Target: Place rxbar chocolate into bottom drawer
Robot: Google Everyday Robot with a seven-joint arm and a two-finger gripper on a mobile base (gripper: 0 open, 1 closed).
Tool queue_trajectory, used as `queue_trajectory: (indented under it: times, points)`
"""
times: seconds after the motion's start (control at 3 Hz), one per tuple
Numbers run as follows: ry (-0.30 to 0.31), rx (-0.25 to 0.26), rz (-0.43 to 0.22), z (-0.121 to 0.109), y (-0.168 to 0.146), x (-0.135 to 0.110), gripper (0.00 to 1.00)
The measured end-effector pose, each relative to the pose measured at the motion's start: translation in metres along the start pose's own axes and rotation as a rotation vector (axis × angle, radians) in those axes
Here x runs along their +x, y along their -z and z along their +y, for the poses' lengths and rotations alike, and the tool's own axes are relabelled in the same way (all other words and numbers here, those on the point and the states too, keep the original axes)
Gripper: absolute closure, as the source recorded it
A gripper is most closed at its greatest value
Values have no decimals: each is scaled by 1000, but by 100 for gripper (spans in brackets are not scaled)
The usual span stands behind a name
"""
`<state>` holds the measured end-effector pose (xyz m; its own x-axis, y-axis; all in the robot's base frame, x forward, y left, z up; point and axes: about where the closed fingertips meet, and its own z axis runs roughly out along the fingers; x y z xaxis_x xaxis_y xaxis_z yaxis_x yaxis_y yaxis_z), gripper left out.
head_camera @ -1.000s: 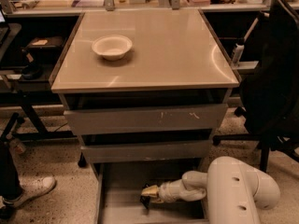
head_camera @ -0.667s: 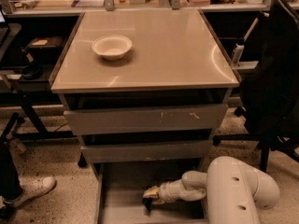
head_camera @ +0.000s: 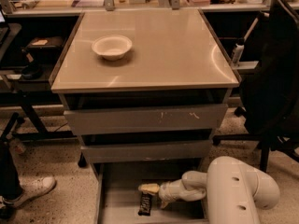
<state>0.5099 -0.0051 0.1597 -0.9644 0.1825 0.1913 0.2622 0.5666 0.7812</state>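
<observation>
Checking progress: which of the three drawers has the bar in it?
The bottom drawer, the only one pulled far out; the bar lies on its floor by the gripper.

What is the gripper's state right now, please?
Gripper: inside the bottom drawer, just above the rxbar chocolate lying on the drawer floor; fully open.

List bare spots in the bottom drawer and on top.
Bottom drawer: bare floor left of the snack bar. Crowded right of it, where the gripper and arm sit. Tabletop: bare right of the bowl.
</observation>
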Motion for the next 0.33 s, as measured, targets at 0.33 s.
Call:
queue_trajectory:
  times: [0.33]
  points:
    - [0, 0, 0, 0, 0, 0, 0]
